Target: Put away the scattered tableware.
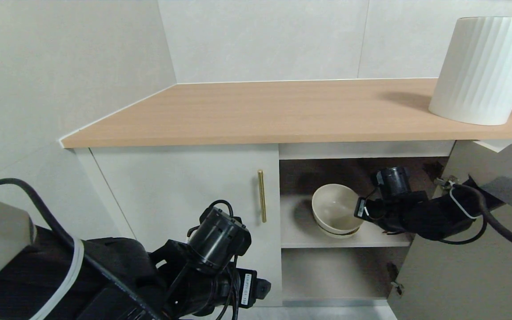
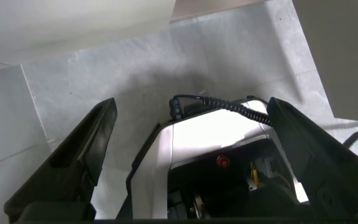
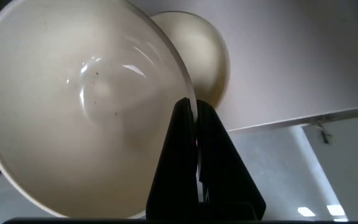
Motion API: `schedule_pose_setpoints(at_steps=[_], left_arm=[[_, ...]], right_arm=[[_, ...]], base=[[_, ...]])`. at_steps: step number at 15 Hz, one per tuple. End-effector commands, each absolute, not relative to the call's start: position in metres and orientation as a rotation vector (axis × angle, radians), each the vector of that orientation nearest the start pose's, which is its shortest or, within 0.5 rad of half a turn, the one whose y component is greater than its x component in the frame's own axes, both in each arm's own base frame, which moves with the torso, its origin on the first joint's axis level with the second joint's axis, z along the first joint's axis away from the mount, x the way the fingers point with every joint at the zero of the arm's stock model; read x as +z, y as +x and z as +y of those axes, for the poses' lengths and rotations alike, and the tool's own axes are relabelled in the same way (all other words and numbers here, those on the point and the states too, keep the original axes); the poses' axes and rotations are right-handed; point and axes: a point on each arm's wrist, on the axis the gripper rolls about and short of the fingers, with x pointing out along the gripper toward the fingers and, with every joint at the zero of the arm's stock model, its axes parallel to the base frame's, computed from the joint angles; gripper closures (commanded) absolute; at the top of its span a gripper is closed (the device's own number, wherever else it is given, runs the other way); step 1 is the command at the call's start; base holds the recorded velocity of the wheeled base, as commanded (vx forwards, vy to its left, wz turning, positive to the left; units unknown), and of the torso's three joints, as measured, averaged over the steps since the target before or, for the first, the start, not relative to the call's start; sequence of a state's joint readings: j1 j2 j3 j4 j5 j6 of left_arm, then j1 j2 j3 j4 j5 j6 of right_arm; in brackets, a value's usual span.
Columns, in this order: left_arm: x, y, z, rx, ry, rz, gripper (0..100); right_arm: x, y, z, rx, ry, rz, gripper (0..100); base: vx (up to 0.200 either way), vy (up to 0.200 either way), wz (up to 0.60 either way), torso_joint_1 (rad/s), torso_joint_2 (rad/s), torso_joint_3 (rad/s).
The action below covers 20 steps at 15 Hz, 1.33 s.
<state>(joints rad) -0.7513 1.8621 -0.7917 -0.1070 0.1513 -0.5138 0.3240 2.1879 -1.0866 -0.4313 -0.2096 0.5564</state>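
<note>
A cream bowl [image 1: 335, 208] is tilted inside the open cabinet, above the upper shelf [image 1: 300, 238]. My right gripper [image 1: 361, 212] is shut on its rim; the wrist view shows the black fingers [image 3: 194, 143] pinching that rim [image 3: 185, 93]. A second cream bowl [image 3: 197, 53] lies right behind the held one, and I cannot tell whether they touch. My left gripper [image 2: 188, 118] is open and holds nothing. It hangs low in front of the closed cabinet door, pointing down at the pale floor.
The left cabinet door [image 1: 180, 209] is closed and has a gold handle [image 1: 261, 202]. The right door [image 1: 460, 258] stands open beside my right arm. A tall white ribbed container [image 1: 482, 66] stands on the wooden countertop [image 1: 260, 111]. Below is a lower shelf [image 1: 340, 275].
</note>
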Motion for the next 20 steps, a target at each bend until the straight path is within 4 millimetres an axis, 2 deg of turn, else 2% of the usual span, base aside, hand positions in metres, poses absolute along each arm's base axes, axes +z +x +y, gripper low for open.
schedule_pose_setpoints(at_steps=[1, 11, 15, 20], left_arm=[[0.087, 0.217, -0.199, -0.309, -0.042, 0.981, 0], [0.086, 0.218, -0.199, -0.308, -0.040, 0.983, 0], [0.086, 0.218, -0.199, -0.306, -0.041, 0.983, 0], [0.085, 0.219, -0.198, -0.304, -0.041, 0.985, 0]], right_arm=[[0.048, 0.387, 0.124, -0.098, 0.356, 0.663, 100], [0.032, 0.411, 0.116, -0.183, 0.377, 0.633, 100], [0.024, 0.416, 0.117, -0.183, 0.375, 0.640, 100], [0.024, 0.418, 0.118, -0.182, 0.377, 0.635, 100]], base=[[0.000, 0.000, 0.00, 0.000, 0.00, 0.000], [0.000, 0.000, 0.00, 0.000, 0.00, 0.000], [0.000, 0.000, 0.00, 0.000, 0.00, 0.000], [0.000, 0.000, 0.00, 0.000, 0.00, 0.000]])
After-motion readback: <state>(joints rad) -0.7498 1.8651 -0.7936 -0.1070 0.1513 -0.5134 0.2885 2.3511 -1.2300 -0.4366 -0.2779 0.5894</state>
